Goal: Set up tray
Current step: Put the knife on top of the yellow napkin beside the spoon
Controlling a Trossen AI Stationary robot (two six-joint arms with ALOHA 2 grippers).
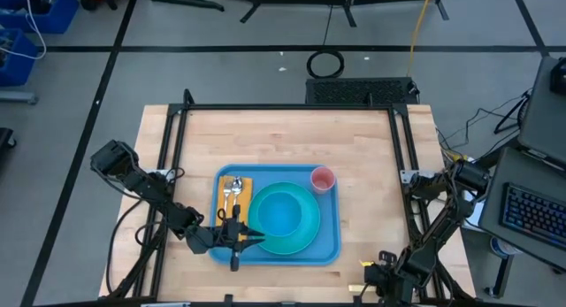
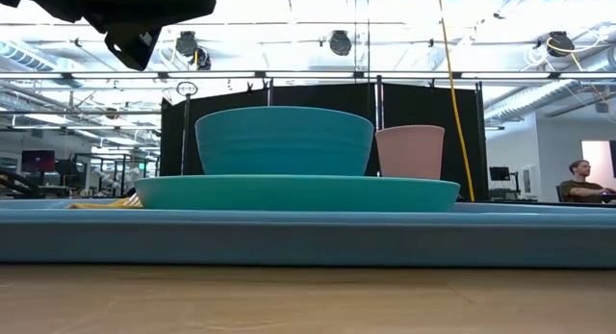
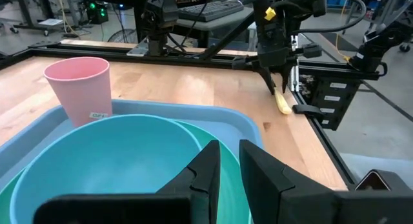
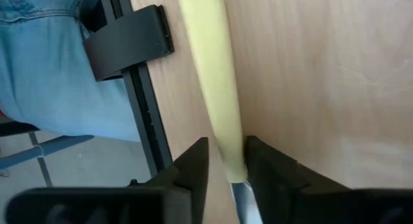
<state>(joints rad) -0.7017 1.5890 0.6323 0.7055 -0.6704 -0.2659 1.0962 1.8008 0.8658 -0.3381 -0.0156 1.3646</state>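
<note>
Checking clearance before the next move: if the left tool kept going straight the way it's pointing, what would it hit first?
Probably the teal bowl, directly ahead of the left tool inside the light-blue tray. Depth is unclear, so it might skim the bowl's rim.

light-blue tray [image 1: 329,245]; teal plate [image 1: 302,242]; teal bowl [image 1: 279,213]; pink cup [image 1: 322,179]; orange napkin [image 1: 241,188]; pale-yellow handle [image 4: 213,69].
</note>
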